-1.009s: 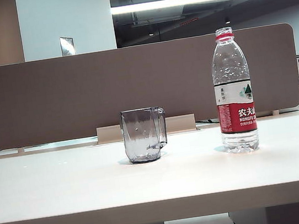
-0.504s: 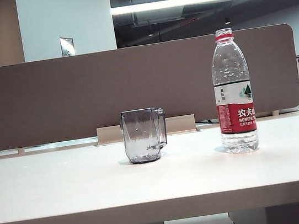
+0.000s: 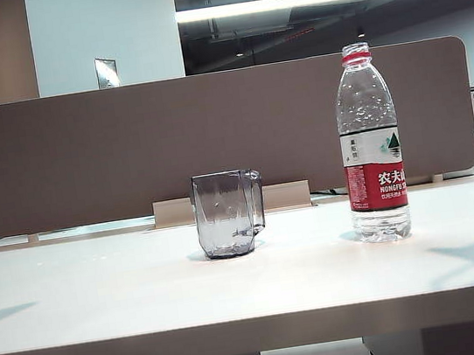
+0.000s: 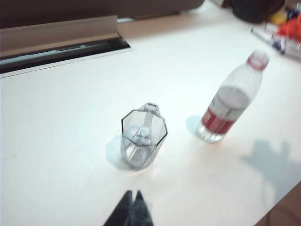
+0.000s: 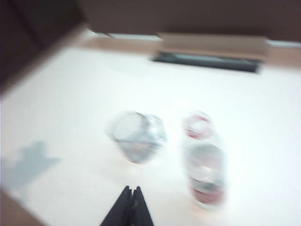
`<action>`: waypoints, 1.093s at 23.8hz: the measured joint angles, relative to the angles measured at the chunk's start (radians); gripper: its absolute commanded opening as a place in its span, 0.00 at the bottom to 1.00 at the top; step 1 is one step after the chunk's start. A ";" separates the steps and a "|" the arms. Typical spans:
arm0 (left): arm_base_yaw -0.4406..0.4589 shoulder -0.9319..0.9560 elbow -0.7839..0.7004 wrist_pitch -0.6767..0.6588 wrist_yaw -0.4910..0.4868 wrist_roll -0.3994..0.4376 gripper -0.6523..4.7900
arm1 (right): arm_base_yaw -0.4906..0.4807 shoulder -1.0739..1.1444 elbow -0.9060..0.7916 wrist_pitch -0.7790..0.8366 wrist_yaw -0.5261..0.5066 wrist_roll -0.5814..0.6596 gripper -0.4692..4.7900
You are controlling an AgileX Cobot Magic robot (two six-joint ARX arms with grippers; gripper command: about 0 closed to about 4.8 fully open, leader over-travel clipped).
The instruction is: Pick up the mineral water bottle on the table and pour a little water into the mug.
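Note:
The mineral water bottle (image 3: 370, 145) stands upright on the table (image 3: 106, 311), right of centre, with a red neck ring and a red-and-white label. The smoky-grey faceted mug (image 3: 228, 213) stands to its left, handle to the right. Neither gripper shows in the exterior view; only their shadows fall on the table's left and right. In the left wrist view my left gripper (image 4: 133, 194) is shut and empty, high above the table short of the mug (image 4: 142, 136) and the bottle (image 4: 229, 100). My right gripper (image 5: 131, 190) is also shut and empty, above the table short of the blurred mug (image 5: 136, 133) and bottle (image 5: 203, 160).
A brown-grey partition panel (image 3: 127, 149) runs along the back of the table, with a cable slot (image 4: 61, 47) at its foot. Pens and small items (image 4: 282, 33) lie at the far right beyond the bottle.
Mug and bottle have not moved. Grey shadows have appeared on the table at the far left and far right of the exterior view, as both arms came over the table.

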 measured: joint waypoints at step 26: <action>-0.116 0.029 -0.116 -0.039 -0.097 0.023 0.11 | 0.161 0.157 -0.740 1.041 0.249 -0.115 1.00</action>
